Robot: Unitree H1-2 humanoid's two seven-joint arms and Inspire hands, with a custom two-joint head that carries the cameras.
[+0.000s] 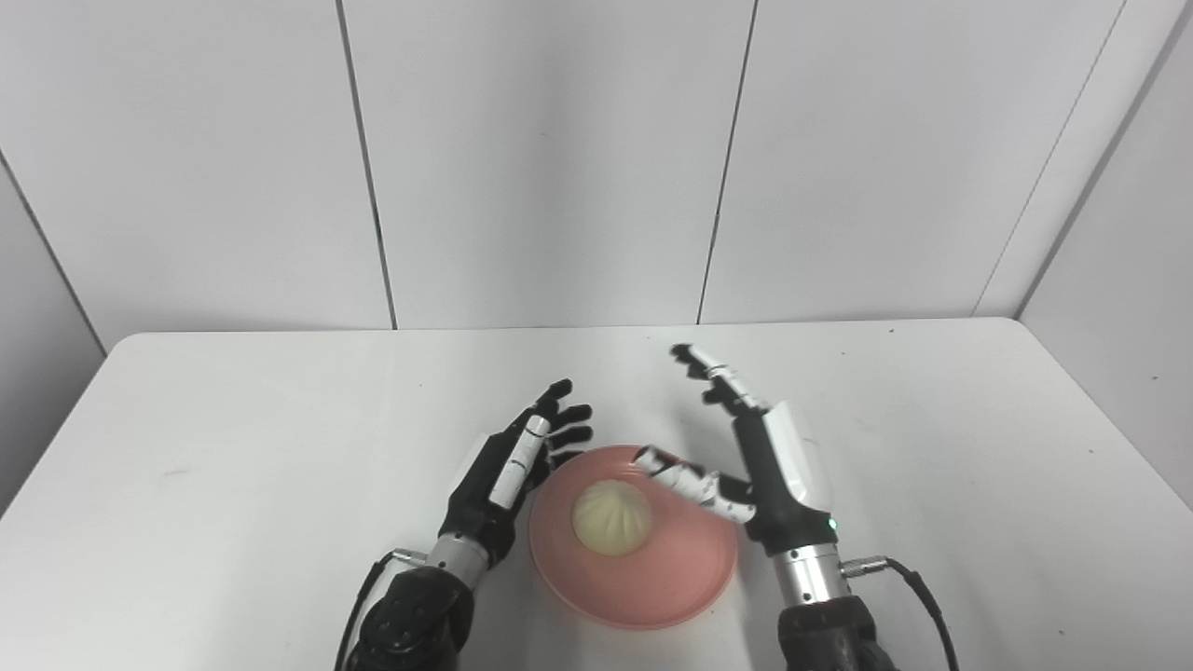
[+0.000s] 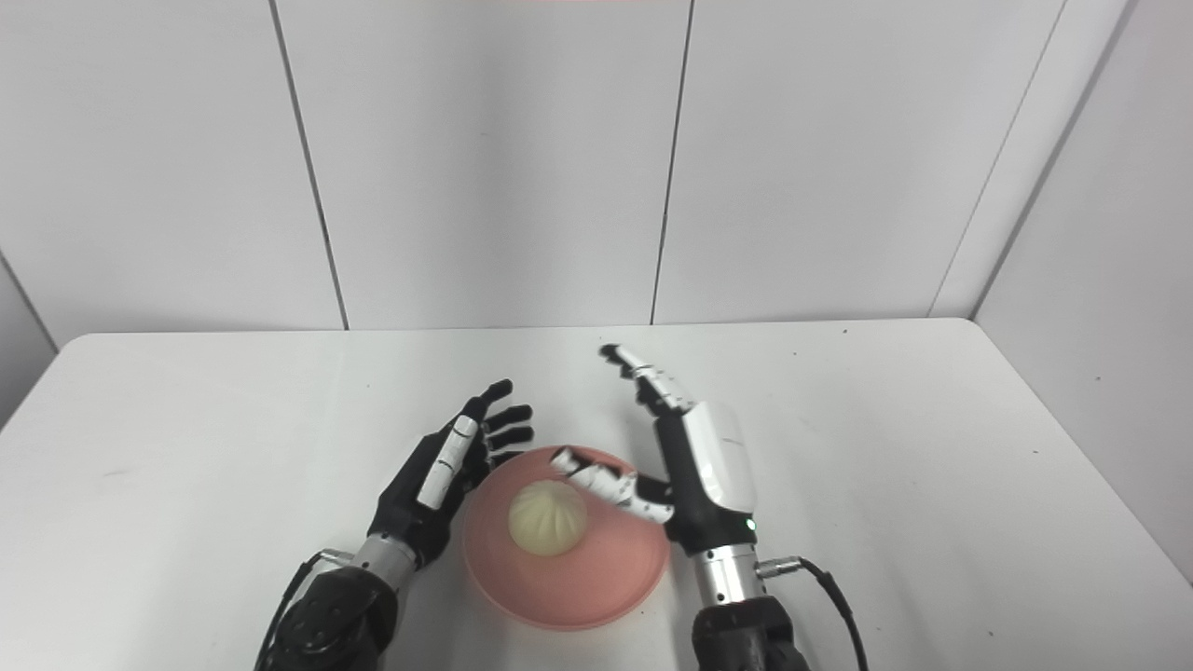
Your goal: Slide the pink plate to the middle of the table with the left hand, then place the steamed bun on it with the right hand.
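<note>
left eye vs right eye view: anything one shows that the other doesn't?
Left eye: more of the grey side wall left of the table. Right eye only: more table to the right of the right hand. Both: the bun on the pink plate, left hand open beside the plate, right hand open, its thumb over the rim.

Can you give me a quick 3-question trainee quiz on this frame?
1. True or false: the steamed bun lies on the pink plate.
2. Which hand has its thumb reaching over the plate's rim? A) left hand B) right hand
3. Fill in: both hands are ____, holding nothing.

Key: 1 true. 2 B; the left hand sits beside the plate's left edge. 3 open; fingers spread on either side of the plate, on the white table.
</note>
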